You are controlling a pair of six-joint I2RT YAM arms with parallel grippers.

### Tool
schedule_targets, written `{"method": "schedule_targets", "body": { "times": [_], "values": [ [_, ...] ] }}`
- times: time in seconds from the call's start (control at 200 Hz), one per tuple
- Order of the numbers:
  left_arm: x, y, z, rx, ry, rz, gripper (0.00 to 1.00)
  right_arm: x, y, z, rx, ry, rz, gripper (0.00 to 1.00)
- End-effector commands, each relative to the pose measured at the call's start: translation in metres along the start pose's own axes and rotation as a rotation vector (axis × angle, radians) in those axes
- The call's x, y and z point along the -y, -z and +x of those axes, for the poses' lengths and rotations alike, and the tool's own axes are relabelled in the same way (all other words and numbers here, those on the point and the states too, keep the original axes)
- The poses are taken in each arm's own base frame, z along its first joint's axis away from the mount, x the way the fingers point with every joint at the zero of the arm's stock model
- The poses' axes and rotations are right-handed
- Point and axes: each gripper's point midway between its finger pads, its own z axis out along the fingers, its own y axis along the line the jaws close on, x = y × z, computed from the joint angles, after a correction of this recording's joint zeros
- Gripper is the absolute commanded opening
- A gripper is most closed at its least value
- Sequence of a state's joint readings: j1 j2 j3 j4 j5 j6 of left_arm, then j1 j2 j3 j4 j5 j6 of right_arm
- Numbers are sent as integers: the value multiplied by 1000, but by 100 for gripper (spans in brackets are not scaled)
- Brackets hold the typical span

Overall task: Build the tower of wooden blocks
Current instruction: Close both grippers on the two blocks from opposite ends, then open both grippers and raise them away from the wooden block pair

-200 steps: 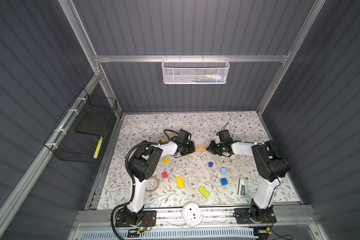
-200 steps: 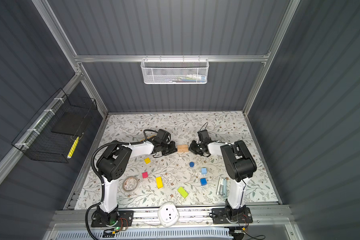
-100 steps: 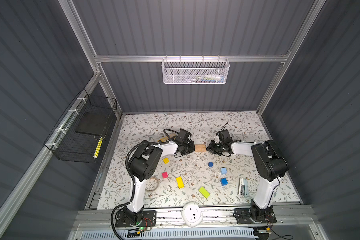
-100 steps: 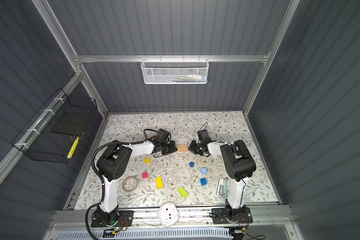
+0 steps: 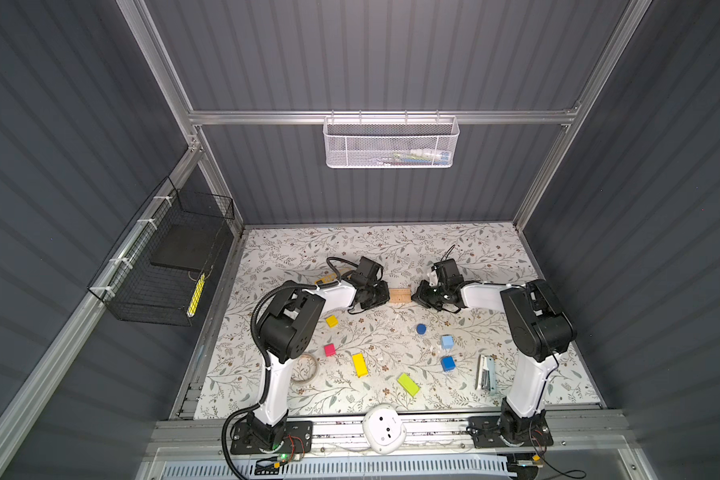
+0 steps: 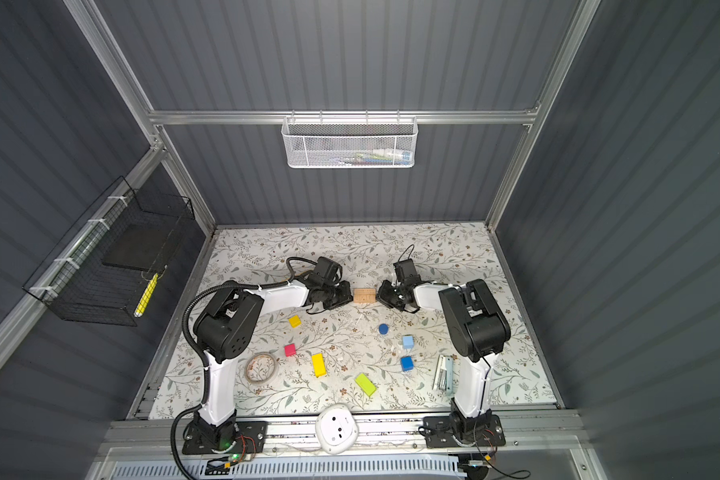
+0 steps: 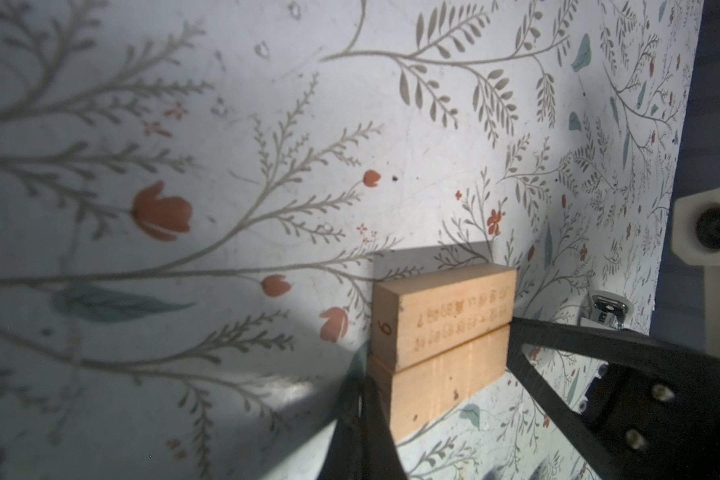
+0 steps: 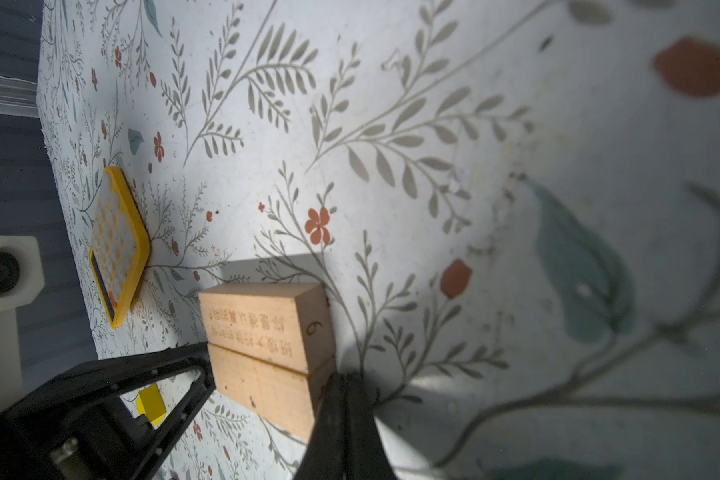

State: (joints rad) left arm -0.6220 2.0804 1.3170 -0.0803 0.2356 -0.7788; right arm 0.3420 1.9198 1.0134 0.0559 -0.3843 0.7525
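Nothing shifted: left arm and right arm stay stretched low, closed jaws flanking the tan bars.

In a top view, a tape roll is lying at the lower left of the floral worktop and a silver stapler at its lower right. A white mesh basket is hanging at upper centre, a black wire basket at left. A yellow calculator is lying flat near the worktop's edge.
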Motion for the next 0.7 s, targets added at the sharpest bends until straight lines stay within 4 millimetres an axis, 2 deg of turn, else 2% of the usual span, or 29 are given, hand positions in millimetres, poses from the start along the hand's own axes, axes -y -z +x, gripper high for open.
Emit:
{"method": "schedule_targets", "body": {
  "times": [0.0, 0.695],
  "values": [
    [-19, -11, 12, -47, 6, -68, 0, 1, -5, 6, -23, -6, 5, 0],
    [-25, -9, 14, -49, 6, -95, 0, 11, -1, 4, -3, -28, 53, 0]
  ]
}}
